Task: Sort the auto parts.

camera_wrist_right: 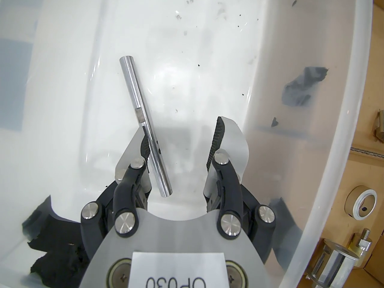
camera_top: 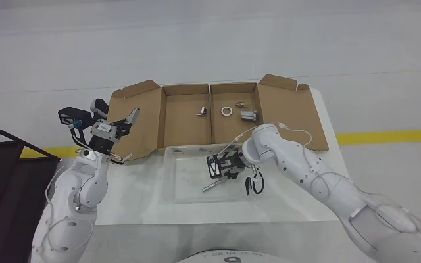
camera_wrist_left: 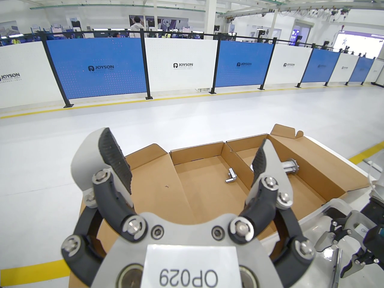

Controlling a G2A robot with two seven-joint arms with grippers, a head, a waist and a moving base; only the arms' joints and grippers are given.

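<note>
Since nothing is in its reach to grab, the left gripper (camera_top: pixel 126 122) hangs above the left flap of the cardboard box (camera_top: pixel 163 135), jaws wide open and empty; looks parked clear of the work zone. The box sits behind the clear tray (camera_top: pixel 176 187). Its left compartment has one small metal bracket (camera_top: pixel 202 110). The right one has a white ring (camera_top: pixel 225 111) and a metal cylinder (camera_top: pixel 248 115), so the split is probably by part type. The metal rod (camera_wrist_right: pixel 144 127) lies on the tray floor, not yet sorted. The right gripper (camera_wrist_right: pixel 183 139) is down inside the tray, straddling the rod's near end, jaws well apart, gripping nothing. The rod sits tight against one finger (camera_wrist_right: pixel 130 154); can't tell if they touch. Likely lined up to pinch across the rod. Black scraps (camera_wrist_right: pixel 54 241) lie by the tray wall
</note>
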